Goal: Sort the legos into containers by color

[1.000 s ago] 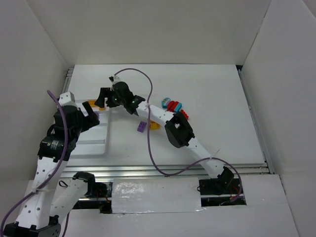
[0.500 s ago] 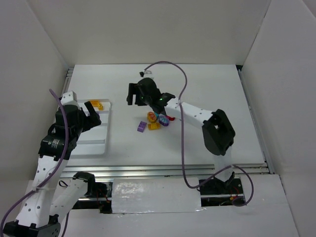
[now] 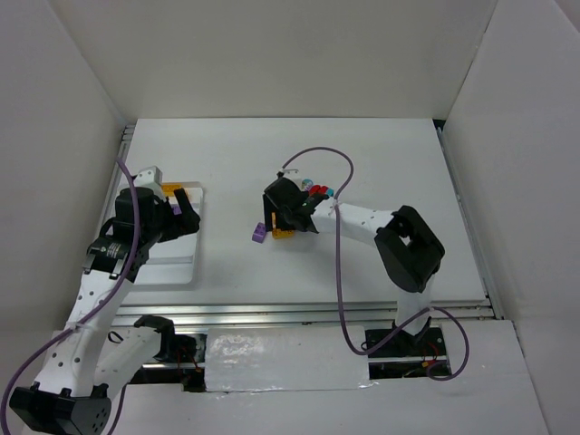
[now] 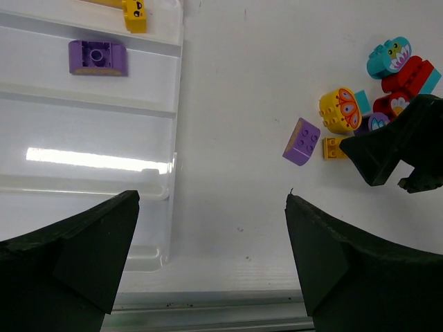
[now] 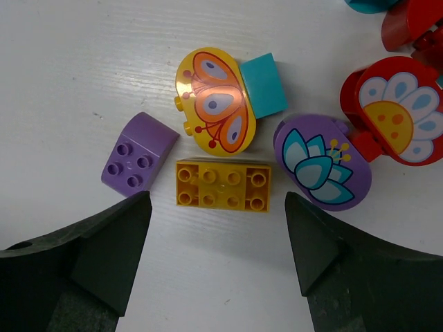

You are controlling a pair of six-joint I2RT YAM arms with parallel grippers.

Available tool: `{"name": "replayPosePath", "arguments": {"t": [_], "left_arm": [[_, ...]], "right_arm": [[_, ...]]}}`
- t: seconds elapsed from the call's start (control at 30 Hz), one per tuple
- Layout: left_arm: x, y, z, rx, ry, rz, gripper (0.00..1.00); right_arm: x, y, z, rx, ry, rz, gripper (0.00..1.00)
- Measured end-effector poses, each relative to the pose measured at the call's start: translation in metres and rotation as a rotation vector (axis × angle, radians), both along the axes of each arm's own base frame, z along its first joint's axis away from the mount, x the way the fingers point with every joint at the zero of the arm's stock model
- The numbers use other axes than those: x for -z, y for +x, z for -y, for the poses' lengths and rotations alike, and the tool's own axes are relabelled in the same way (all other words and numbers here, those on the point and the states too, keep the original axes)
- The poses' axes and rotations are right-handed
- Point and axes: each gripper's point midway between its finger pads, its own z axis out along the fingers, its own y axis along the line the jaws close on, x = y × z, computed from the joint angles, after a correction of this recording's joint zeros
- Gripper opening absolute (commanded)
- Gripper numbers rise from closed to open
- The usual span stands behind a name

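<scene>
Right gripper [image 5: 216,207] noted wide open and empty, the yellow two-by-four brick [image 5: 223,185] lined up between its fingers on the table. A purple sloped brick [image 5: 136,159] is crowded against the yellow brick's left end and a butterfly brick [image 5: 214,98] against its far edge; bare table is left on the near side. Left gripper [image 4: 211,200] is spread wide and empty beside the tray's [image 4: 90,138] right rim, where a purple brick [image 4: 97,57] is already lodged in one row.

Worktop [image 4: 235,228], left wrist view: I have the tray [image 4: 83,131] at 9 o'clock and the loose legos [image 4: 346,111] at 3 o'clock.

In the tray: first brick [image 4: 135,14] in the far row, second brick [image 4: 97,57] one row nearer.

Right wrist view: eight-stud brick [image 5: 223,185] central. Four-stud brick [image 5: 136,153] just beside it at 10 o'clock, rounded brick [image 5: 214,107] at 12, another rounded one [image 5: 322,162] at 3.
</scene>
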Motion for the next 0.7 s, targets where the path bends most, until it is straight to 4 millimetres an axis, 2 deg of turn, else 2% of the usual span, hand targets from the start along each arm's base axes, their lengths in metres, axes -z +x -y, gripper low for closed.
{"name": "replayPosePath", "arguments": {"t": [0.17,0.3,0.43,0.57,0.67,0.7], "left_arm": [[-0.001,0.001,0.002,0.010,-0.007,0.005,1.00],[-0.001,0.000,0.003,0.013,-0.009,0.004,1.00],[-0.001,0.000,0.003,0.015,-0.008,0.004,1.00],[-0.001,0.000,0.003,0.018,-0.009,0.004,1.00],[-0.001,0.000,0.003,0.019,-0.009,0.005,1.00],[-0.001,0.000,0.003,0.018,-0.009,0.005,1.00]], "right_arm": [[0.006,0.002,0.000,0.002,-0.016,-0.006,0.84],[0.020,0.007,-0.006,0.001,-0.033,-0.023,0.84],[0.037,0.005,-0.005,-0.001,-0.060,-0.054,0.84],[0.045,0.004,-0.003,-0.001,-0.078,-0.069,0.82],[0.045,0.004,-0.003,-0.002,-0.079,-0.071,0.72],[0.045,0.003,-0.004,-0.003,-0.079,-0.072,0.58]]}}
